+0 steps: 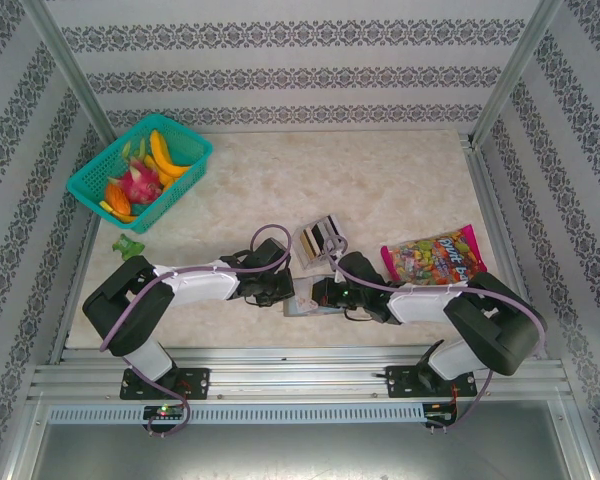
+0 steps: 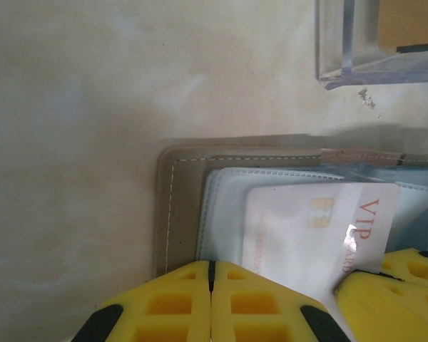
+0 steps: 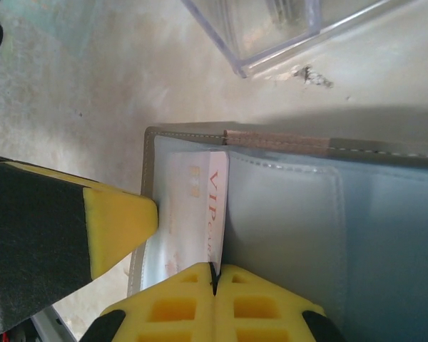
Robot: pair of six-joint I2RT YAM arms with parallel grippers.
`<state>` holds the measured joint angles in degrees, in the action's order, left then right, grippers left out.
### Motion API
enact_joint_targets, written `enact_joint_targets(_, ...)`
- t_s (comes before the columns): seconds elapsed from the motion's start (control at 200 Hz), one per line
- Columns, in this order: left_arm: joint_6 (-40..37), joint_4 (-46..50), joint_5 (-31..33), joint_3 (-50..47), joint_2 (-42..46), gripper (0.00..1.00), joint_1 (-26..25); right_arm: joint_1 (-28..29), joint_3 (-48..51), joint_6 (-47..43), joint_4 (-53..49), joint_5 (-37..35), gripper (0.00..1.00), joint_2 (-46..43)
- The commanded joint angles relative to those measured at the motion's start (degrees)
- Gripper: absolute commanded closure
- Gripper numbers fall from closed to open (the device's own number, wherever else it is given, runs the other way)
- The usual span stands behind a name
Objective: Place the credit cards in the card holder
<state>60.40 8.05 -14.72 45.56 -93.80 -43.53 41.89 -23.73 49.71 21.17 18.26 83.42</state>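
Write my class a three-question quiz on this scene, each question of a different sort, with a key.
1. True or false: the VIP card lies over the open holder.
2. What stands just beyond the holder? A a mug; B a clear tray; C a book.
3. Fill in: the left gripper and the right gripper are both ____ (open or shut).
Key: 1 true; 2 B; 3 shut.
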Motion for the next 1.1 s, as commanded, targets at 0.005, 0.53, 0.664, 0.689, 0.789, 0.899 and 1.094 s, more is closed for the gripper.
enact_joint_targets(0.005,-0.13,5.29,3.45,-0.30,-0.77,0.92,-0.15,1.00,-0.92,-0.68,-7.31,-1.46,0.95,0.05)
enact_joint_targets(0.53,-0.64,5.62,3.25,0.23,-0.86,0.92,-0.14,-0.48,-5.96,-5.07,-19.20,-0.75,0.84,-0.72)
enact_joint_targets(0.664,-0.55,5.13,3.12,0.21,-0.95,0.92,-0.15,-0.06,-7.74,-4.81,-17.26,1.66,0.88,0.39)
enact_joint_targets(0.689,-0.59,5.04,3.07,0.21,-1.02,0.92,-0.19,-0.05,-8.26,-4.80,-17.06,2.28,0.88,0.76)
enact_joint_targets(0.789,-0.55,5.04,2.98,0.33,-1.13,0.93,-0.16,0.46,-10.11,-4.90,-16.14,4.14,0.88,2.67)
enact_joint_targets(0.899,-0.55,4.95,3.11,0.43,-1.14,0.93,-0.15,0.97,-11.54,-4.46,-15.28,6.25,0.87,5.48)
enact_joint_targets(1.094,-0.55,5.39,3.48,0.02,-0.51,0.93,-0.15,0.16,-11.96,-5.88,-19.97,3.87,0.84,2.73)
